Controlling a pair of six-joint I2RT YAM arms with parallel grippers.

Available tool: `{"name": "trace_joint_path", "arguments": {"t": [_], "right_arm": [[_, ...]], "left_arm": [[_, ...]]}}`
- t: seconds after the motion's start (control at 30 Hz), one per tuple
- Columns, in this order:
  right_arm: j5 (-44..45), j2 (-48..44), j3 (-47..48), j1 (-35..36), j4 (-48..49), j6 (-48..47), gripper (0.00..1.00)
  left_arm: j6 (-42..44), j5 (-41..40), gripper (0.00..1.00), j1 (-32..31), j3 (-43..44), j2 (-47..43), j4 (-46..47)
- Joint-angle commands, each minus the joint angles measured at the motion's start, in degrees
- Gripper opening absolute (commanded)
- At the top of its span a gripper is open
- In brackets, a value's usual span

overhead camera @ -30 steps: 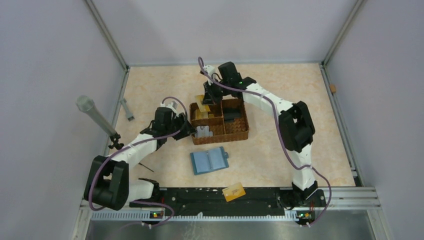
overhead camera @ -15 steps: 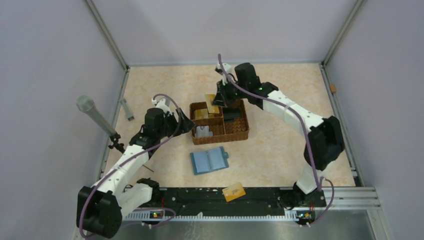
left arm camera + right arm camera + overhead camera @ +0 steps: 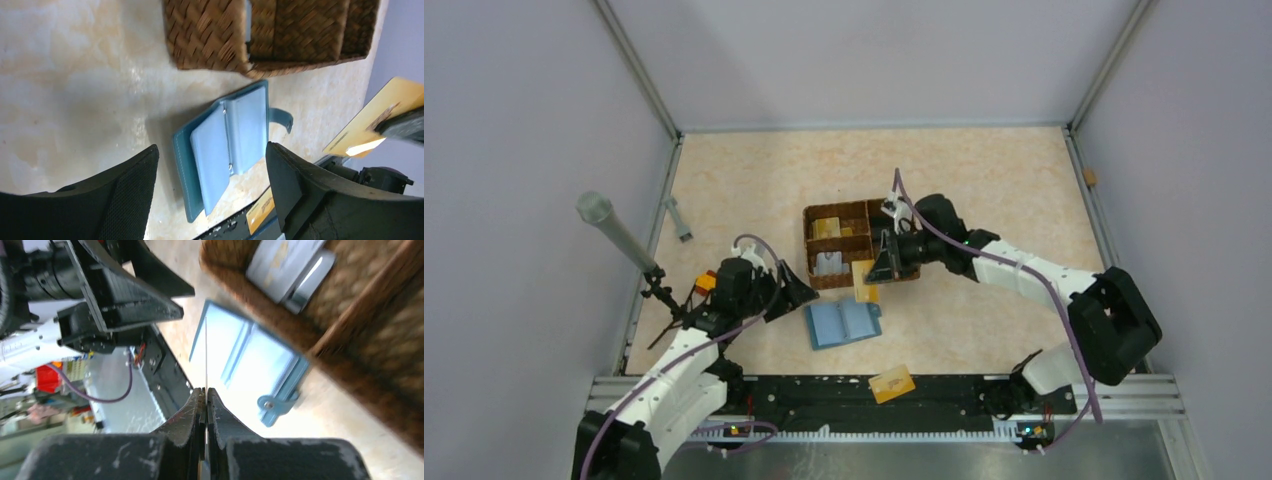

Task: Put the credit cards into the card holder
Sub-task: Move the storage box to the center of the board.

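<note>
Gold-yellow thin rectangular credit card [image 3: 864, 281] sits pinched edge-on in the clenched right claw [image 3: 205, 393], over the open flat teal card holder [image 3: 842, 323]; the left claw [image 3: 796, 292] gapes wide beside it, empty.

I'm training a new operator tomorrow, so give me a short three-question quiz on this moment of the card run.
1. True or false: the card holder lies open on the table.
2. What does the right claw grip? A) a gold card; B) the card holder; C) nothing.
3. Fill in: the left claw, just left of the card holder, stands ____ and holds nothing.

Key: 1 true; 2 A; 3 open.
</note>
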Motion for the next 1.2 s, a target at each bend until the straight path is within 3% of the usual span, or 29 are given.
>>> {"name": "trace_joint_path", "arguments": {"t": [0.0, 0.17, 0.37, 0.83, 1.17], "right_arm": [[-2.6, -2.2, -4.5, 3.7, 9.6, 10.3, 0.00], [-2.4, -0.2, -8.4, 6.1, 14.7, 15.4, 0.00], [0.9, 3.1, -9.4, 7.2, 15.1, 16.7, 0.00], [6.4, 9.5, -14.1, 10.6, 22.3, 21.2, 0.00], [8.9, 9.2, -18.8, 11.7, 27.8, 24.9, 0.00]], "left_arm": [[-4.5, 3.4, 0.81, -0.7, -2.9, -1.0, 1.1], [-4.8, 5.1, 0.80, -1.2, -4.6, 0.5, 1.2], [-4.6, 6.3, 0.64, -2.1, -6.1, 2.7, 3.8], [-3.1, 6.1, 0.48, -3.1, -8.5, 9.8, 10.0], [2.1, 5.7, 0.19, -3.6, -7.8, 15.2, 12.1]]}}
